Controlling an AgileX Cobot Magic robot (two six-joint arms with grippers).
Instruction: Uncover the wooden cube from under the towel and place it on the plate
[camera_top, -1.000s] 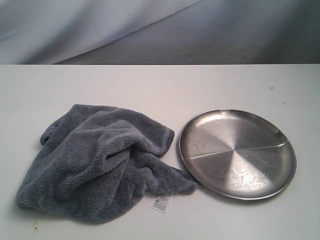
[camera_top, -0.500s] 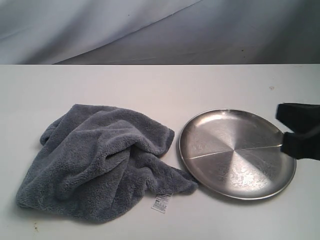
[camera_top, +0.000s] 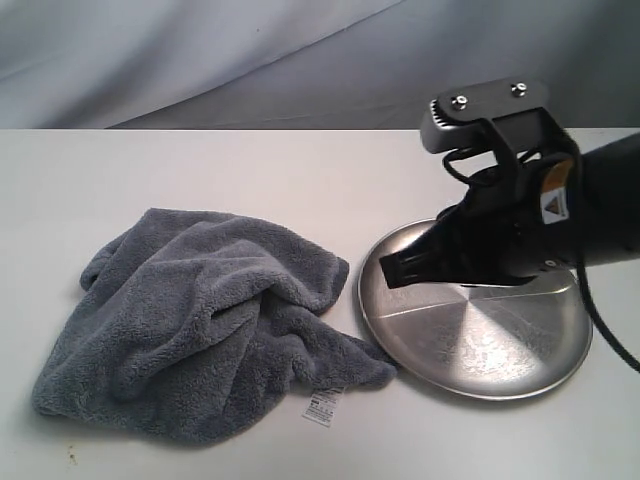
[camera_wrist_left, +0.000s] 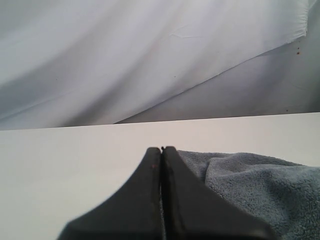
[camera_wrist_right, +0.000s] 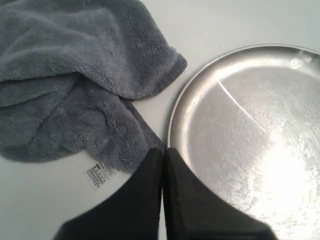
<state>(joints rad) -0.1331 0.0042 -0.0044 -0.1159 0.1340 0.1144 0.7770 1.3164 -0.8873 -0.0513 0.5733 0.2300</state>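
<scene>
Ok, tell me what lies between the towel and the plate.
Only a wedge of bare table separates the towel from the plate, narrowing near the towel's label. The right wrist view shows it best; the exterior view agrees.

Towel (camera_top: 200, 320) tag (camera_top: 322, 407) print illegible, warning-triangle sticker (camera_top: 553, 197) on right arm (camera_top: 605, 210), no readable txt
</scene>
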